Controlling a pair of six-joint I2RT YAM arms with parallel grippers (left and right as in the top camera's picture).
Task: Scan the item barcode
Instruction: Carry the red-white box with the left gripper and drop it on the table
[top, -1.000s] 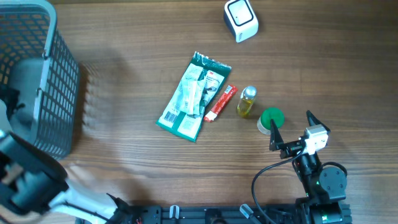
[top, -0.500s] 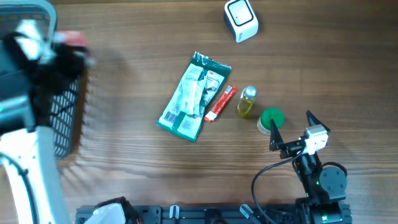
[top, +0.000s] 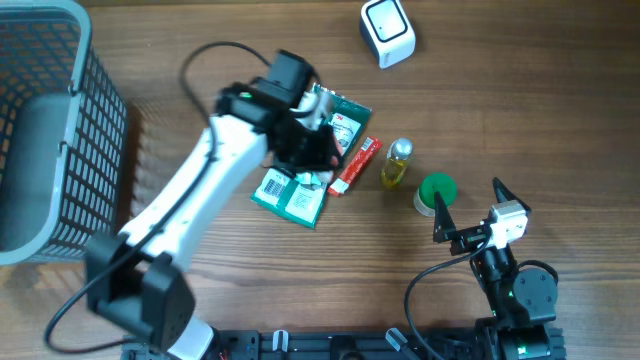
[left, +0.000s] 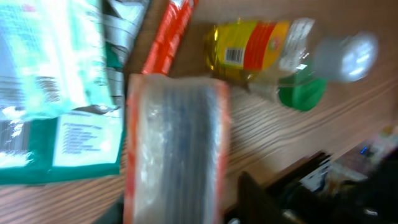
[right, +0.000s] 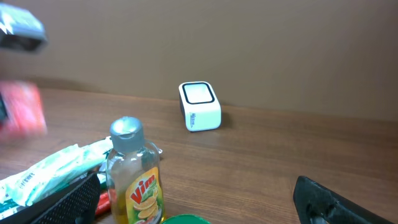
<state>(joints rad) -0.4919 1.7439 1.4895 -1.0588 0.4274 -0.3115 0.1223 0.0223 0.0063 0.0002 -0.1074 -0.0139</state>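
Over the green packet (top: 296, 199), left arm (top: 200, 190) partly outstretched, tool (top: 315, 155) downward.

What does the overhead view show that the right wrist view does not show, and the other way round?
Only the overhead shows the grey basket at the left. Only the right wrist shows the Vim label on the yellow bottle, seen from the side. Both show the white scanner, the bottle and the green packet.
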